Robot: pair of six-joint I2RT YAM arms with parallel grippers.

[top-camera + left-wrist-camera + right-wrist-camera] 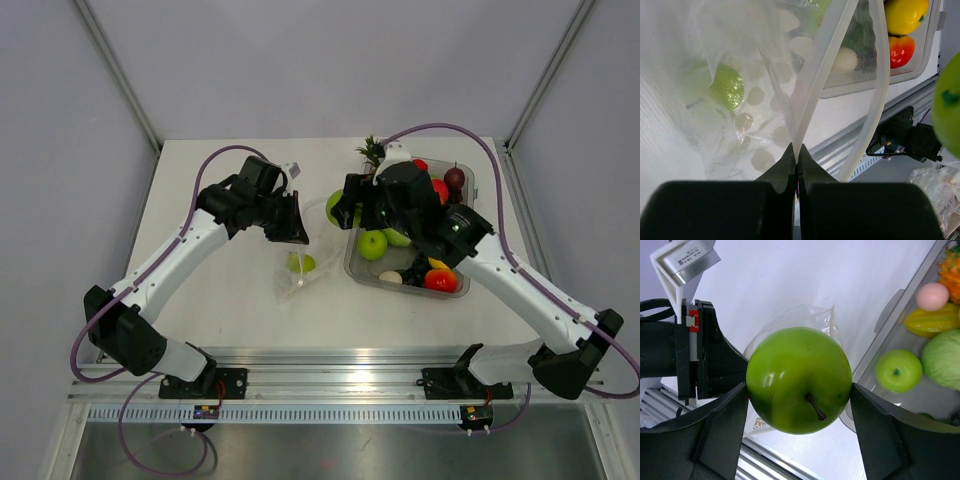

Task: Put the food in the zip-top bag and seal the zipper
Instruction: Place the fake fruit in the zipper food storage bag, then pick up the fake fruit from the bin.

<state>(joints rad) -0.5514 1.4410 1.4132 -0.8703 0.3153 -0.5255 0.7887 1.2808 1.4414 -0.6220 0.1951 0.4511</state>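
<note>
while the left gripper (796,150) stands pressed together on the mouth edge of the zip-top bag (755,55), pinching the clear zipper (812,85) strip and holding that lip up off the desk (250,320), the right gripper (800,407) clamps a green apple (799,377) by its sides and hangs it just above the bag's opening. a second apple (726,86) already lies inside the bag, and the rest of the food sits in the clear tray (356,272) just beside it. the step in hand looks like dropping this apple in. doing it well probably means centring the fruit over the gap between the two zipper lips, lowering it past the rim before spreading the fingers, and keeping the left pinch firm so the soft film does not fold shut. a release from too high could bounce the glossy apple off the edge and send it rolling across the desk.
</note>
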